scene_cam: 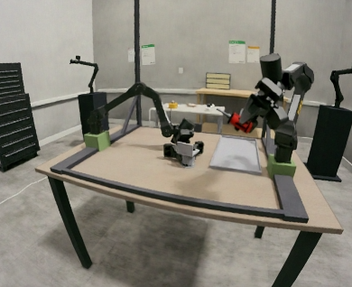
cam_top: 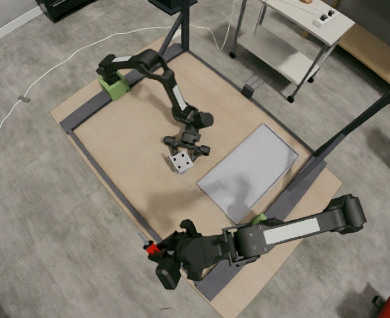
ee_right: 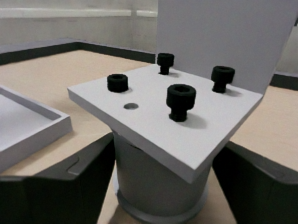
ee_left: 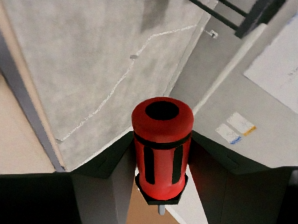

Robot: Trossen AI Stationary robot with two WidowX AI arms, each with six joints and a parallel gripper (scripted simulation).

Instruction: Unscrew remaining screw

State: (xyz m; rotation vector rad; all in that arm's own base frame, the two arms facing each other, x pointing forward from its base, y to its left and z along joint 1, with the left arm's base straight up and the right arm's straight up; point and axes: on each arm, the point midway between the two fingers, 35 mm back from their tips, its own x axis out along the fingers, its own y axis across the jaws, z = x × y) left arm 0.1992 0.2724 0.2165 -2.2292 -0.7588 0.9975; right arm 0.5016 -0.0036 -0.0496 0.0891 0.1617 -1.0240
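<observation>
The grey joint module point(ee_right: 157, 175) point(scene_cam: 188, 161) stands upright on the table with the white bracket point(ee_right: 150, 107) point(cam_top: 181, 162) on top. Low screw point(ee_right: 117, 83) sits with its head against the plate. The other three screws, the front screw point(ee_right: 180, 100), back screw point(ee_right: 165, 62) and right screw point(ee_right: 222, 77), stand raised in their holes. My right gripper point(ee_right: 162, 139) point(cam_top: 183, 154) is closed around the module below the bracket. My left gripper point(ee_left: 160, 137) is shut on the red screwdriver point(ee_left: 162, 175) point(cam_top: 152, 248) point(scene_cam: 238, 124), high above the table's edge and away from the module.
A grey tray point(cam_top: 248, 172) point(scene_cam: 235, 155) point(ee_right: 25, 125) lies on the table beside the module. A dark frame rail point(scene_cam: 165, 195) runs along the table edge, with upright posts at the frame's far side. The left arm reaches over the table's corner.
</observation>
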